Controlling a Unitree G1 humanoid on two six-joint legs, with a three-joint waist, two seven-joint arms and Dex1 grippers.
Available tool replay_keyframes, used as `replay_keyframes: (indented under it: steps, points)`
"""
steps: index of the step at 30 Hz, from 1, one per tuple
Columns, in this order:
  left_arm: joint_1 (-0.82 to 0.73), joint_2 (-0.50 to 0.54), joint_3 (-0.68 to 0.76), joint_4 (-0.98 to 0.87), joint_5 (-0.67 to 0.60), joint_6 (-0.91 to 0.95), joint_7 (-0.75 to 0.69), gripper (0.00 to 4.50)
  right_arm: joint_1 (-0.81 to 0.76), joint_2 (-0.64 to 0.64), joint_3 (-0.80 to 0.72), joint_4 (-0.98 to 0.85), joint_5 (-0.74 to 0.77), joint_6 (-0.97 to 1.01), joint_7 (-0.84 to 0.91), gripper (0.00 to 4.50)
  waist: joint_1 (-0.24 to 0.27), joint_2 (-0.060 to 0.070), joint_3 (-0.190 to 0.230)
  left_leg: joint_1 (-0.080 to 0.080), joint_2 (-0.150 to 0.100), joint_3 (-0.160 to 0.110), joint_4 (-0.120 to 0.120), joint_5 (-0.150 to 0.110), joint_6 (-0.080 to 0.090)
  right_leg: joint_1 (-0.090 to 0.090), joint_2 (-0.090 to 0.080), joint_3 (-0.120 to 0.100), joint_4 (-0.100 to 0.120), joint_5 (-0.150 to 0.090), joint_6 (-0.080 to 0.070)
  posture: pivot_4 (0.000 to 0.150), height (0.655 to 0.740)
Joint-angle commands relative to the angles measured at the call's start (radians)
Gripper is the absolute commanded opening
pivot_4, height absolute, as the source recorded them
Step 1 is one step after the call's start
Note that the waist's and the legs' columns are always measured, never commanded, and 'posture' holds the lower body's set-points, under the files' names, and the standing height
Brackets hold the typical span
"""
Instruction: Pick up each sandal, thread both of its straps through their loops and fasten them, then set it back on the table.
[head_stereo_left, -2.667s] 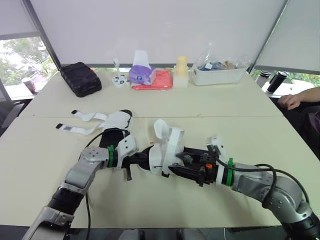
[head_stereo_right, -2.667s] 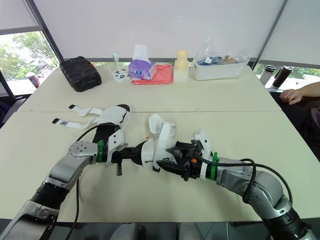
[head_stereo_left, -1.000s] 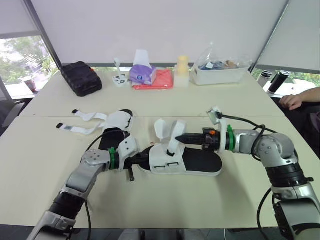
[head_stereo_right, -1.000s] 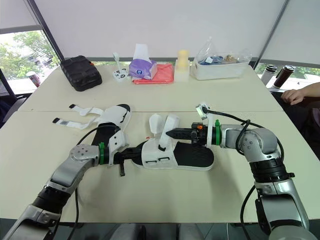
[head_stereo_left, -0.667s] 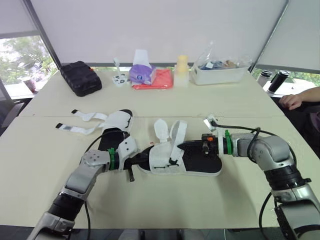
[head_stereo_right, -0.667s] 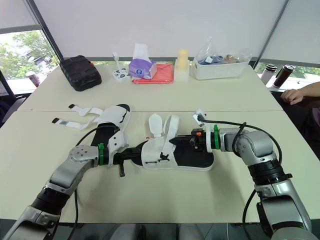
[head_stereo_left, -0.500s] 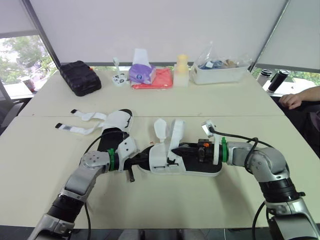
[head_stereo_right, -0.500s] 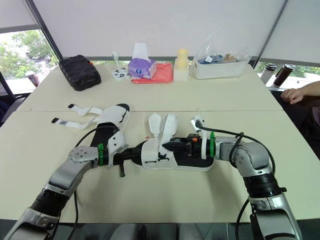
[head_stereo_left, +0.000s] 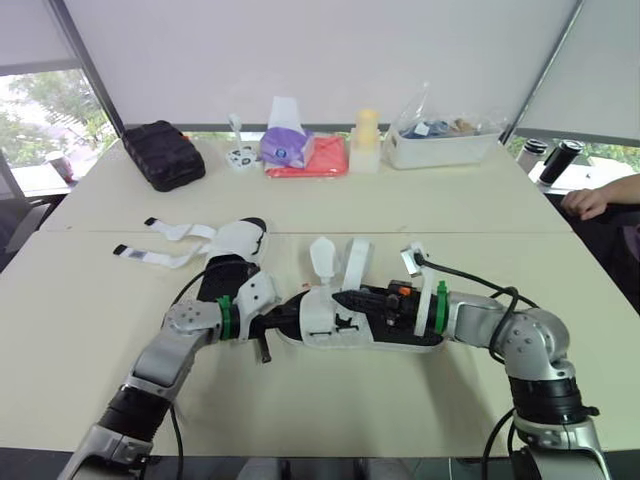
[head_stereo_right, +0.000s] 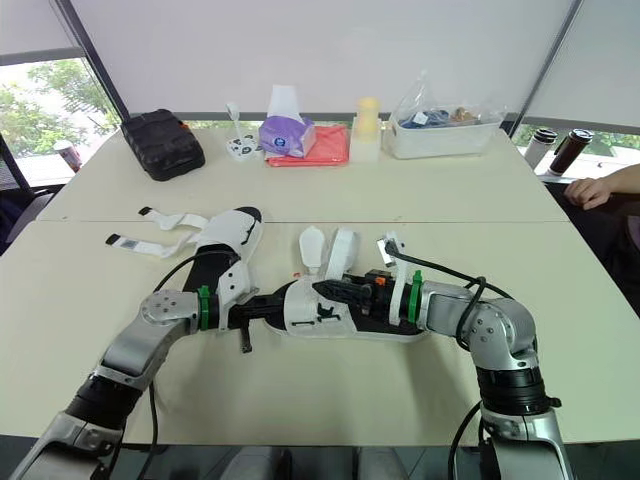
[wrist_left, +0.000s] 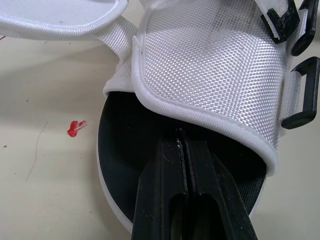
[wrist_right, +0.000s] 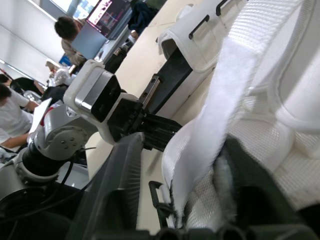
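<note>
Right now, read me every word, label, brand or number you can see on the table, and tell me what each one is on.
No text here can be read.
On the purple tissue pack: print too small to read.
On the dark tag at a strap end of the far sandal: too small to read.
On the screen in the background of the right wrist view: blurred, unreadable.

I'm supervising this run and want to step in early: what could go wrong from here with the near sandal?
The left end effector rests shut atop the near sandal's insole, apparently not clamping it, so a strap pull may drag the sandal. The right end effector reaches among the loose upright straps; one may slip free before reaching the black loops.
</note>
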Motion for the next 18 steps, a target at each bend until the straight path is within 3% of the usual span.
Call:
replay_keyframes:
  steps: [1,2,10,18]
  points:
    - [0.016,0.002,-0.024,0.030,0.027,0.010,0.006,0.00,-0.016,0.003,-0.019,-0.011,0.010,-0.008,-0.008,0.49,0.000,0.000,0.000,0.000,0.000,0.000,0.000,0.000,0.000,0.000,0.000,0.000,0.000,0.000,0.000,0.150,0.7400]
    - [0.021,0.003,-0.023,0.029,0.028,0.009,0.007,0.00,-0.016,-0.004,-0.021,-0.015,0.015,-0.006,-0.001,0.06,-0.001,0.000,0.000,0.000,0.000,0.000,0.000,0.000,0.000,0.000,0.000,0.000,0.000,0.000,0.000,0.150,0.7400]
    - [0.032,0.002,-0.024,0.019,0.029,0.011,0.012,0.00,-0.137,-0.065,-0.045,0.078,0.092,0.097,0.077,0.06,-0.003,0.000,0.000,0.000,0.000,0.000,0.000,0.000,0.000,0.000,0.000,0.000,0.000,0.000,0.000,0.150,0.7400]
    - [0.038,0.003,-0.022,0.015,0.031,0.013,0.019,0.00,-0.187,-0.101,0.013,0.163,0.058,0.123,0.154,0.06,-0.002,0.000,0.000,-0.001,0.000,0.000,0.000,0.000,0.000,0.000,0.000,-0.001,0.000,0.000,0.000,0.150,0.7400]
